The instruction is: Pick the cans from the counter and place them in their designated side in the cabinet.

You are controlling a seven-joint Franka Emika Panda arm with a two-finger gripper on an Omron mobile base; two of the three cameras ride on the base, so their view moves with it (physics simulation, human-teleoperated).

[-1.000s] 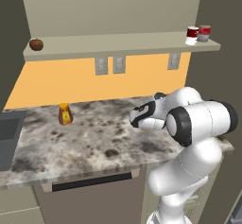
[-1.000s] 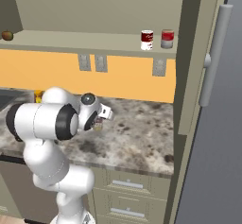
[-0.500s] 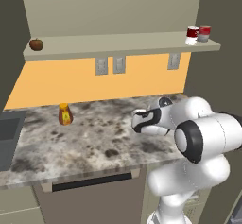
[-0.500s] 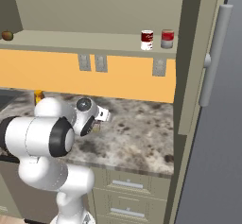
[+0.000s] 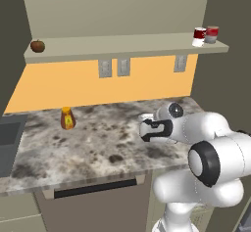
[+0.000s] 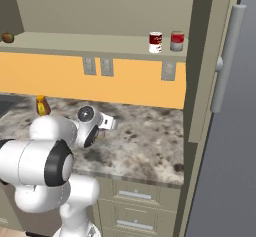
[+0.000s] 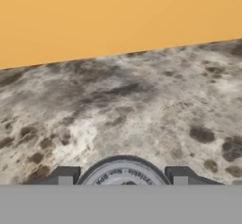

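Speckled stone surface (image 5: 93, 138) runs under the beige cabinet (image 5: 117, 6). Left to right: apple (image 5: 37, 45) at the shelf board's (image 5: 122, 45) left end, orange bottle (image 5: 67, 118) on the surface, our end effector (image 5: 145, 130) low over the right part, then the dark red-over-white can (image 5: 199, 35) and brighter red-and-grey can (image 5: 212, 34) at the shelf's right end. In the hand view a round silver can top (image 7: 124, 173) sits between the finger tips (image 7: 65, 176); we judge it gripped, but contact isn't visible, so can't tell. That would be the second can. Next: lift straight up, clear the shelf lip, approach level, and set down beside the red cans without nudging them.
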